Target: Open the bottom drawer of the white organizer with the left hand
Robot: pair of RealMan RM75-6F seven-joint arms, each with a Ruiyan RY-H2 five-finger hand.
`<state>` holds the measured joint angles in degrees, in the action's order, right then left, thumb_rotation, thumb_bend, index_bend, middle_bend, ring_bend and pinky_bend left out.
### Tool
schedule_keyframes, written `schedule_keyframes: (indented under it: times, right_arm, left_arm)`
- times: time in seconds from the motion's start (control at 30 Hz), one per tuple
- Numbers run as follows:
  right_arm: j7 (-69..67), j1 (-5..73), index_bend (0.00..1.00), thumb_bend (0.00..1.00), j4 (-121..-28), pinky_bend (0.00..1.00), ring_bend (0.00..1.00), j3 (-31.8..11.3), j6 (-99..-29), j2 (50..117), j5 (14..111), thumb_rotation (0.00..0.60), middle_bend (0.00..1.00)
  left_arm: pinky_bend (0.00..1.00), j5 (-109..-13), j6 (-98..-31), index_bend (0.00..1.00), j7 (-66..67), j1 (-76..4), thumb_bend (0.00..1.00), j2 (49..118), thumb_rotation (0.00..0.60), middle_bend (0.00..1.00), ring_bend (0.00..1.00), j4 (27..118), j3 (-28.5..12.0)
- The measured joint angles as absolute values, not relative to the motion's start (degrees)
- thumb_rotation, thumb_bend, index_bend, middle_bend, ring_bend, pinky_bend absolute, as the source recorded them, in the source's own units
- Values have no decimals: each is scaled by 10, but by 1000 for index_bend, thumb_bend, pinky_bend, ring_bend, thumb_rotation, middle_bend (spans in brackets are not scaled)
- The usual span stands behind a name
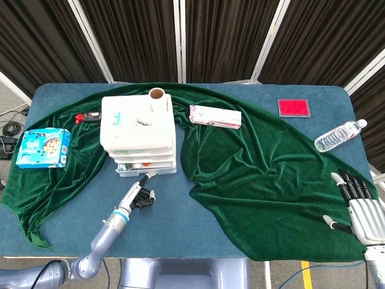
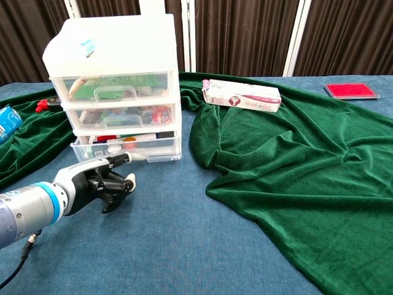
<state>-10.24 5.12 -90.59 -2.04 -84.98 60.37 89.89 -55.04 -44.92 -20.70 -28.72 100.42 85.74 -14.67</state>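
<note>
Blue table (image 1: 168, 217), green cloth (image 1: 258, 162) — bottom drawer (image 2: 126, 147) of the white organizer (image 2: 113, 67) sticks out. Left hand (image 2: 101, 181) hooks its handle, right hand (image 1: 361, 208) spread wide

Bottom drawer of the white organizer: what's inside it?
The bottom drawer is pulled partly out; red, orange and dark small items show through its clear front. Its rear contents stay hidden under the drawers above.

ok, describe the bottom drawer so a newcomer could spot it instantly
Find the white organizer standing by the green cloth at the table's left. Its three clear drawers are stacked; the bottom drawer is the lowest, just ahead of the left hand. Unlike the two above, it juts forward, partly open.
</note>
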Motion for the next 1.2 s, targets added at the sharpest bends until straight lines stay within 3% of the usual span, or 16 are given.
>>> schedule_keyframes:
  times: [0.6,0.9,1.2]
  right_arm:
    - [-98,52,60,64,-906,0,0,-20,-849,605,899,600,0]
    - [-96,51,59,64,-908,0,0,-20,-850,605,899,600,0]
    - [-99,50,60,64,-908,0,0,-20,-851,604,899,600,0]
  left_arm:
    - [817,-607,-448,140,-250,-264,751,997,600,884,825,839,-118]
    - [816,-701,-593,141,-115,-238,771,1004,600,884,825,866,-79]
    - [816,-683,-663,141,116,-230,796,1005,600,893,831,933,-76]
